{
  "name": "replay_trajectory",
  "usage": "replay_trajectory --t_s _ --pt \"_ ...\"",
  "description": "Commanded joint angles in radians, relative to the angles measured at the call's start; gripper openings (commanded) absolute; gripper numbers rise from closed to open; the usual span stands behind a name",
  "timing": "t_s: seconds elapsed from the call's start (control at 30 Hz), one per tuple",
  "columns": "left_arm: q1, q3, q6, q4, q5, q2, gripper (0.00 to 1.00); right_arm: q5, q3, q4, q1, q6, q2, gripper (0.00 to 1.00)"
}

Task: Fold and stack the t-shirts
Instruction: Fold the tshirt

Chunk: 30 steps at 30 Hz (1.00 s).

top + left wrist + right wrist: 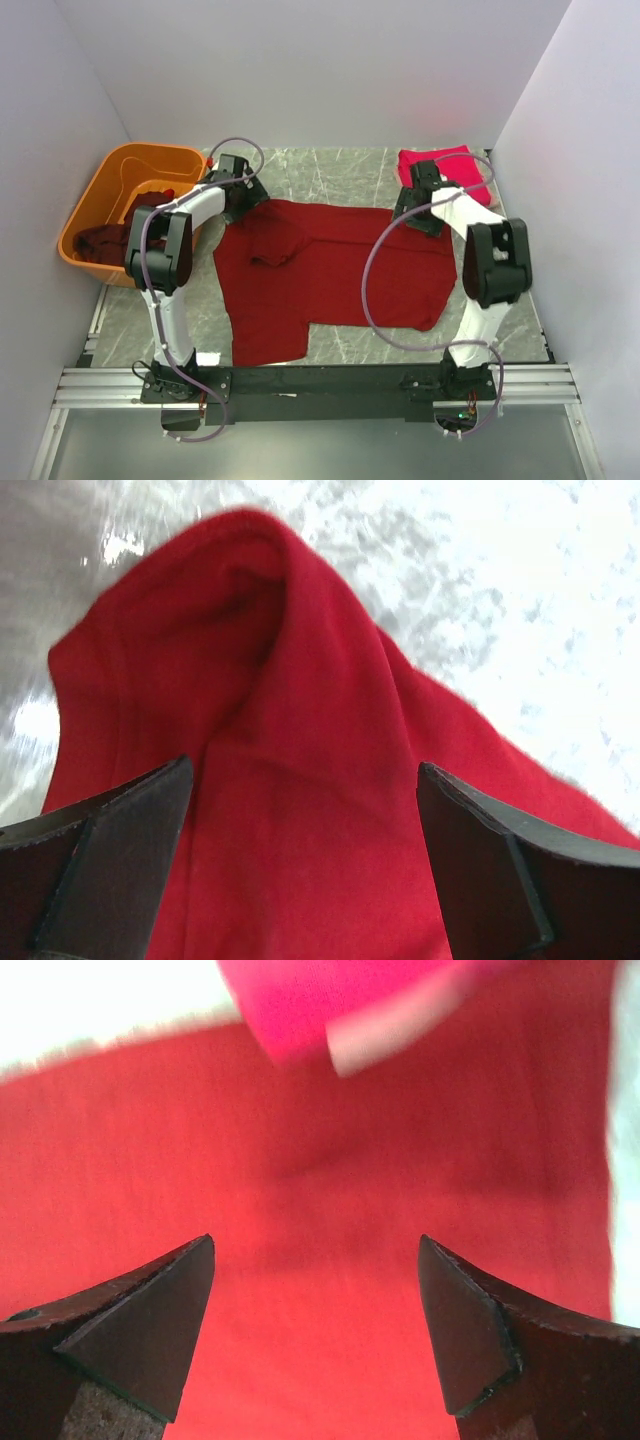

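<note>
A dark red t-shirt point(330, 275) lies spread on the marble table. My left gripper point(243, 195) is open over its far left corner; the left wrist view shows a raised fold of that red cloth point(300, 780) between the spread fingers point(110, 850). My right gripper point(418, 212) is open over the shirt's far right corner, with flat red cloth point(310, 1290) between its fingers point(150, 1320). A folded crimson-pink t-shirt point(445, 170) lies at the far right and shows at the top of the right wrist view point(310, 1000).
An orange plastic tub point(120, 205) stands at the far left with more dark red shirts point(100, 240) in it. White walls close in the table on three sides. A metal rail point(320, 385) runs along the near edge.
</note>
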Motion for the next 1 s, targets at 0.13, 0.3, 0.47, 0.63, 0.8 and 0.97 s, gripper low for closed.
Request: replay_trajectory --t_s 0.13,0.3,0.47,0.63,0.8,0.97 --pt "-0.073 -0.07 0.028 -0.025 -0.096 -0.202 0.99 -0.001 -0.246 -0.101 0.044 0.071 -0.316 0.89" --pt "-0.104 -0.156 0.022 0.037 -0.044 -0.239 1.0 -0.142 -0.446 -0.06 0.096 0.101 -0.465 0.89" --pt "-0.109 -0.19 0.018 0.094 0.045 -0.188 0.99 -0.158 -0.545 -0.04 0.107 0.153 -0.486 0.89" --pt "-0.109 -0.201 0.016 0.14 0.097 -0.128 0.99 -0.058 -0.576 -0.079 0.09 0.195 -0.502 0.89" --pt "-0.096 -0.19 0.002 0.111 0.074 -0.056 1.0 -0.058 -0.628 -0.081 -0.008 0.218 -0.502 0.89" --pt "-0.067 -0.225 -0.012 0.099 0.076 -0.049 0.99 0.022 -0.647 -0.138 -0.117 0.243 -0.581 0.89"
